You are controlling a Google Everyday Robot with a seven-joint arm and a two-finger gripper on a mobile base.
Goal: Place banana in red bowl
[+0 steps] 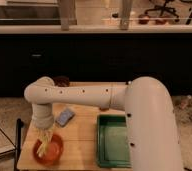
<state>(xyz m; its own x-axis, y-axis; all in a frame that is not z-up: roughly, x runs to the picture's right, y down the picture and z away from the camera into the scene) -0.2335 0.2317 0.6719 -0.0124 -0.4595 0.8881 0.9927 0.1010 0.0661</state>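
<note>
At the front left corner of the wooden table, the gripper hangs over the red bowl. The banana reaches from it down into the bowl. I cannot tell whether the gripper clasps the banana. A green tray lies to the right.

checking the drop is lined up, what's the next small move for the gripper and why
Probably make sure the fingers are fully open, so that the banana is free, though I cannot tell whether they clasp it. The gripper hangs straight above the red bowl, and the banana reaches down from it with its lower end apparently inside the rim, so it should land in the bowl.
</note>
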